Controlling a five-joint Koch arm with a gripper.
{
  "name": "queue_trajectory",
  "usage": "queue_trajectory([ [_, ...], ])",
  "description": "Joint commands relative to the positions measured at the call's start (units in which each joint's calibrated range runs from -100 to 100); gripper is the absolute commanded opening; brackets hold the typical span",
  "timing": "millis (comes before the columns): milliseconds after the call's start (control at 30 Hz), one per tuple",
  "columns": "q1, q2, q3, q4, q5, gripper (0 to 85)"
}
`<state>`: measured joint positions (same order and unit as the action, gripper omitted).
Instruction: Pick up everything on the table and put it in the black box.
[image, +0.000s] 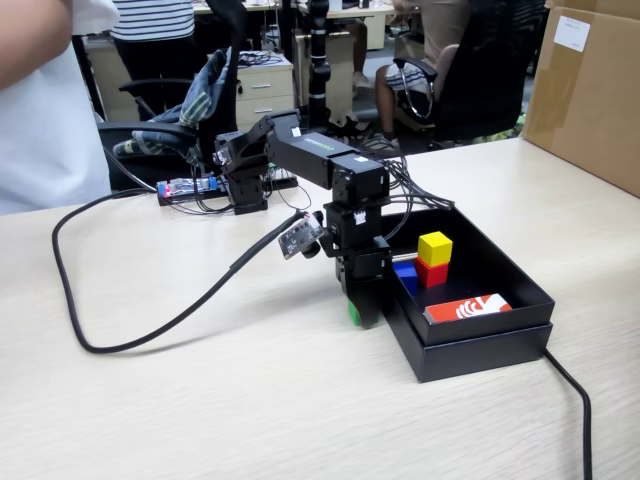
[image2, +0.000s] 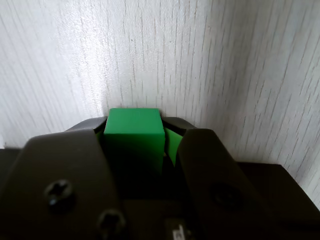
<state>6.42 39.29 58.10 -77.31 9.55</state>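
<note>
While I watch from my remote station, the pale wood-grain table (image: 200, 390) fills most of the fixed view, with a brown cardboard carton (image: 590, 90) at its far right. Next in size is the matte black box (image: 500, 330), shallow and thin-walled, sitting right of the arm. Inside it I see a red-and-white card (image: 467, 309) near the front wall, then a yellow cube (image: 435, 247) stacked on a red cube (image: 433, 273), and a blue cube (image: 405, 277) just beside them to the left. My Koch arm (image: 320, 160) reaches forward from its base and bends sharply down at the wrist, so the gripper (image: 356, 312) points at the tabletop just outside the box's left wall. Its jaws are pinching the green cube (image2: 134, 131), bright, smooth and sharp-edged in the wrist view, low over the wood.
</note>
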Motion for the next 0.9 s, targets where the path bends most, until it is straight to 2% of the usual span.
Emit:
queue_trajectory([
  [0,-0.8,-19.2,-2.5,-1.2,-0.2,13.8],
  [133,-0.3,-36.1,-7.4,-1.2,-1.3,13.8],
  [300,2.2,-46.2,-7.8,-1.1,-2.2,13.8],
  [533,5.8,-36.9,-3.3,-1.0,-2.0,14.0],
  [867,7.4,-20.4,-0.6,-1.0,-0.5,14.0],
])
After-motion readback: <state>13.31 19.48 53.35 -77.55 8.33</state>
